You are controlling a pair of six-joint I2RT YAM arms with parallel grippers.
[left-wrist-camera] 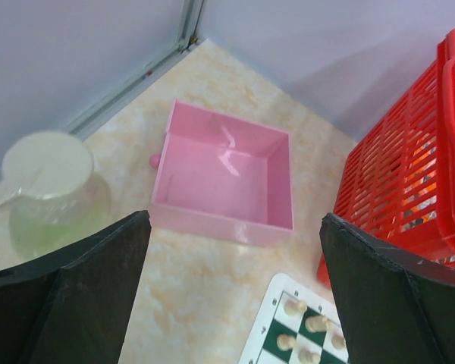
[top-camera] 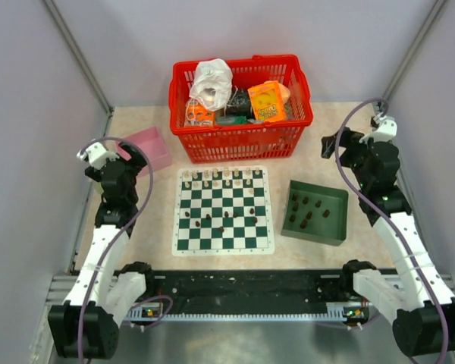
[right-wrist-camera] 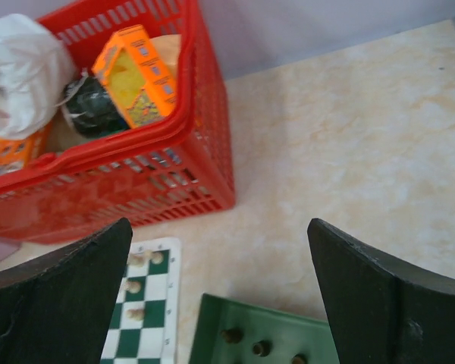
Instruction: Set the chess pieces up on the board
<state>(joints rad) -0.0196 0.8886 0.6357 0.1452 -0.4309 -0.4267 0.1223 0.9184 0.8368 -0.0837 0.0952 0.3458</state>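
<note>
Board (top-camera: pixel 212 241), green and white checks with a white border: we log it flat between the two arms.

Dark chess pieces (top-camera: pixel 207 220): several stand scattered over the board's middle ranks. The rest sit loose in the green tray (top-camera: pixel 315 236) just right of the board.

Cream chessmen (top-camera: pixel 220 176): ranked along the board's far edge.

Red basket (top-camera: pixel 235 142): just beyond the board's far edge. Only the right wrist view lets us read its load closely: an orange carton (right-wrist-camera: pixel 136 76), a white bag (right-wrist-camera: pixel 19 72) and a dark bundle between them. That view also catches the tray's far corner with three dark pieces in it.

Pink box (top-camera: pixel 155 148): off the board's far left corner. The left wrist view shows it open-topped.

Lidded jar (left-wrist-camera: pixel 49 189): translucent, further left of the board than the pink box. We find it in the left wrist view alone.

Left gripper (left-wrist-camera: pixel 235 227): fingers wide apart, nothing between them, off the board's far left corner.

Right gripper (right-wrist-camera: pixel 218 227): fingers likewise spread and unloaded, off the board's far right corner.
</note>
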